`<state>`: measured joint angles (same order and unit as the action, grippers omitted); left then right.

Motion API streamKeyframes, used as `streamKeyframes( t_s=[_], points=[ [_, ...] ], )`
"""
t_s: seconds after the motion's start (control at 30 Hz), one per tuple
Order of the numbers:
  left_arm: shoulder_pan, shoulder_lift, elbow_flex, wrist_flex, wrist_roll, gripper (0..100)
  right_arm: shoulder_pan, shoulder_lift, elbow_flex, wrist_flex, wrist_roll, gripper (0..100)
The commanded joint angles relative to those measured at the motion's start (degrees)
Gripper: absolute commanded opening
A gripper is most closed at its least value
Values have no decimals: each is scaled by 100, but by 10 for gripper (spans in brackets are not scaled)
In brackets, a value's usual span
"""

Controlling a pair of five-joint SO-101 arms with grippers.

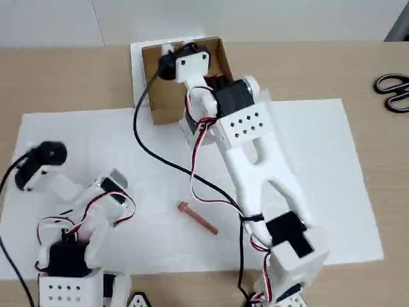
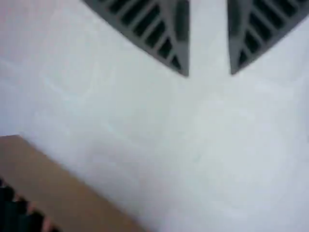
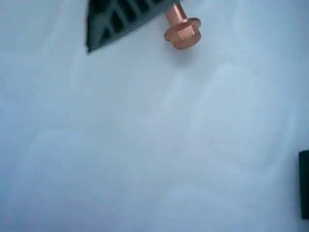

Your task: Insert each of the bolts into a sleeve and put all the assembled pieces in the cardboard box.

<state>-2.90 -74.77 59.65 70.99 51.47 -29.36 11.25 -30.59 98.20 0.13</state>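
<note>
two arms stand over the white paper (image 1: 319, 160) in the high view. the left gripper (image 1: 185, 51) is at 12 o'clock, by the cardboard box (image 1: 167, 96). the right gripper (image 1: 32, 169) sits at 9 o'clock, over the paper. a copper piece (image 1: 199, 219) lies on the paper near 6 o'clock; we cannot tell whether it is a bare bolt or one with a sleeve on. scissors (image 1: 393, 93) lie between 2 and 3 o'clock on the table (image 1: 77, 77). from up here we cannot tell how the jaws stand.

in the left wrist view, the dark fingers (image 2: 164, 38) stand a little apart with nothing between them, above the paper beside the cardboard box.

in the right wrist view, one finger (image 3: 120, 17) lies alongside a copper bolt (image 3: 182, 32), head outward, but the bolt lies on the paper, not gripped; any sleeve is hidden. this view gives us the bolt, while the high view gives us the paper beneath it.

we judge the drop-off is done. the next move calls for the left arm to move away from the box; after that, the piece on the paper wants attention.
</note>
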Motion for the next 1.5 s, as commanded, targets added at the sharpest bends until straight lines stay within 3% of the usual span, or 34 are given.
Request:
streamKeyframes(
  t_s=[0.0,0.1,0.27,0.37,0.47,0.57,0.7,0.93,1.13,1.47],
  points=[
    [-123,-26,-215,62,-88,51,31,-488,79,-13,-53,249],
    [-141,193,-145,-202,-1081,51,22,-602,79,-4,-62,249],
    [-149,1371,-374,-378,-818,51,4,-1024,607,31,-53,249],
    [-325,1644,-585,-255,-703,51,-567,-1411,1116,4,-114,249],
    [-1029,1688,-1068,-255,-1160,51,-1244,-1569,1248,-497,-712,249],
    [-2215,1688,-1262,-167,-1697,51,-1578,-1429,1266,-1367,-1354,248],
    [-3877,1653,-1042,-88,-1600,51,-2088,-813,1257,-2404,-1785,248],
    [-5213,1653,-945,-105,-1503,51,-2897,268,1240,-3653,-1855,248],
    [-5714,1653,-892,-105,-1503,51,-2976,884,1240,-3793,-1846,248],
    [-5697,1653,-892,-105,-1495,51,-2791,1789,1231,-3697,-1829,248]
  ],
)
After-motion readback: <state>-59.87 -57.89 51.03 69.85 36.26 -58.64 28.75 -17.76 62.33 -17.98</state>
